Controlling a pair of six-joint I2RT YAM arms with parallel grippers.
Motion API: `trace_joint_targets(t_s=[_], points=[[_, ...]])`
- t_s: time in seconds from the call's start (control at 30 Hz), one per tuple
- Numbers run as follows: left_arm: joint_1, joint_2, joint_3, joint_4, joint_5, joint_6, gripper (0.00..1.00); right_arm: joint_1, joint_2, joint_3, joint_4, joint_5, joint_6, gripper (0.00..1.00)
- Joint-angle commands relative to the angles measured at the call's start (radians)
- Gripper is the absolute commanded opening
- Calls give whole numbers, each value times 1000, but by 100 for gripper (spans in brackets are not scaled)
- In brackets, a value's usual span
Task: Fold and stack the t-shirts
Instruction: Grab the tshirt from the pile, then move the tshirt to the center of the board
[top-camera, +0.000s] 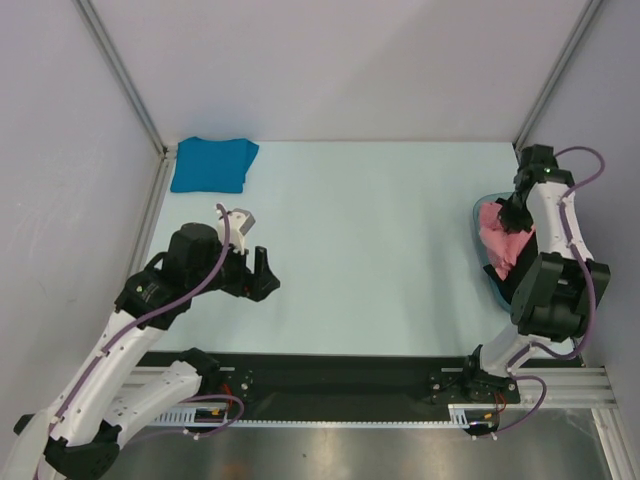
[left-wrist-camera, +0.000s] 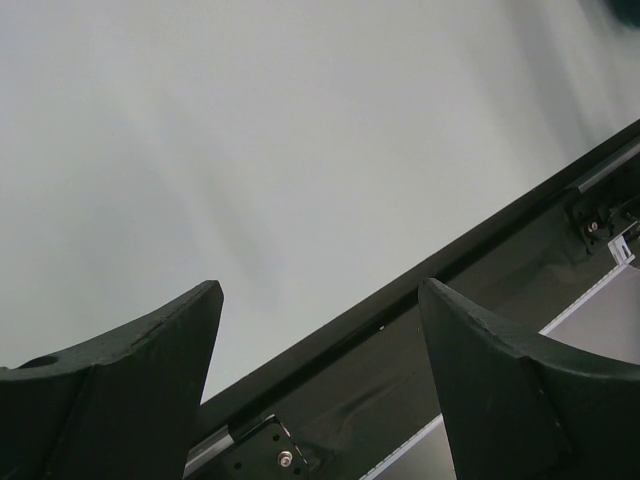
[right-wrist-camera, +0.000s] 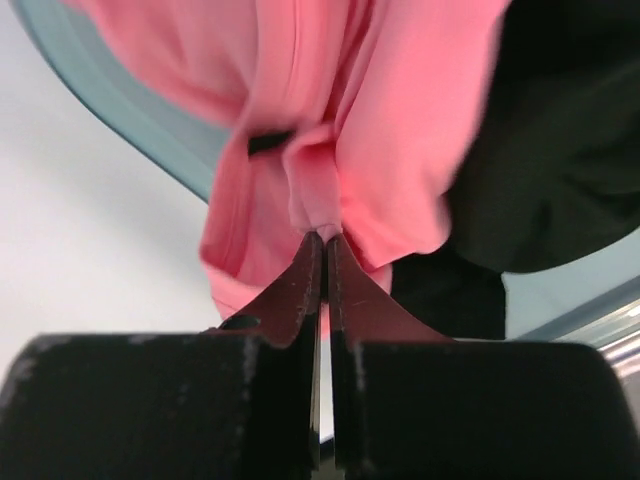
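Observation:
A teal-blue t-shirt (top-camera: 213, 163) lies folded in the far left corner of the table. The salmon pink t-shirt (top-camera: 502, 241) is bunched up in a translucent teal tub (top-camera: 480, 215) at the right edge. My right gripper (right-wrist-camera: 325, 237) is shut on a fold of the pink t-shirt (right-wrist-camera: 340, 110), the cloth pinched at the fingertips above the tub's rim (right-wrist-camera: 130, 120). My left gripper (top-camera: 260, 275) hovers open and empty over the table's near left part; in its wrist view the fingers (left-wrist-camera: 150, 370) frame only table and the black rail.
A black rail (top-camera: 330, 375) runs along the table's near edge by the arm bases. Grey walls with metal posts close in the left, right and back sides. A dark object (right-wrist-camera: 560, 140) lies in the tub beside the pink cloth.

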Motion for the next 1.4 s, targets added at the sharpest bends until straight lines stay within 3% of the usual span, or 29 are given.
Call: trace_joint_targets(t_s=[0.0, 0.17, 0.2, 0.3, 0.33, 0.4, 0.43, 0.47, 0.6, 0.8, 1.03, 1.13, 1.2, 1.23, 1.27, 1.37], points=[[-14, -14, 45, 2, -1, 29, 85, -53, -36, 195, -12, 81, -19, 0], [-26, -17, 87, -12, -48, 38, 85, -103, -22, 569, 60, 3, -38, 0], [-28, -17, 90, -5, -47, 38, 85, -103, -1, 796, 49, -11, -39, 0], [-28, -11, 94, 3, -28, 30, 85, -102, 106, 1253, 25, -66, -59, 0], [-28, -13, 98, 2, -28, 29, 85, -100, 95, 1292, 57, -77, -78, 0], [-28, -25, 101, -5, -37, 24, 84, -100, 9, 1210, 262, -96, -82, 0], [-28, -29, 102, -8, -47, 23, 84, -103, -34, 1047, 341, -111, -67, 0], [-28, -31, 104, -9, -56, 20, 84, -106, -103, 998, 442, -141, -56, 0], [-28, -46, 140, -28, -97, 3, 84, -44, -105, 1013, 457, -306, 26, 0], [-26, -92, 191, -31, -215, -33, 83, 284, -140, 1001, 430, -316, 37, 0], [-26, -124, 272, -54, -304, -65, 83, 592, -229, 717, 452, -309, 151, 0], [-28, -144, 285, -57, -327, -92, 82, 669, -238, 600, 487, -332, 178, 1], [-26, -146, 295, -61, -318, -102, 82, 714, -232, 574, 465, -329, 194, 19], [-26, -143, 298, -66, -312, -105, 82, 714, -214, 562, 418, -353, 218, 33], [-26, -141, 302, -72, -305, -117, 82, 714, -202, 565, 379, -364, 220, 56], [-26, -135, 286, -83, -252, -138, 83, 707, -142, 566, 220, -448, 208, 75]])
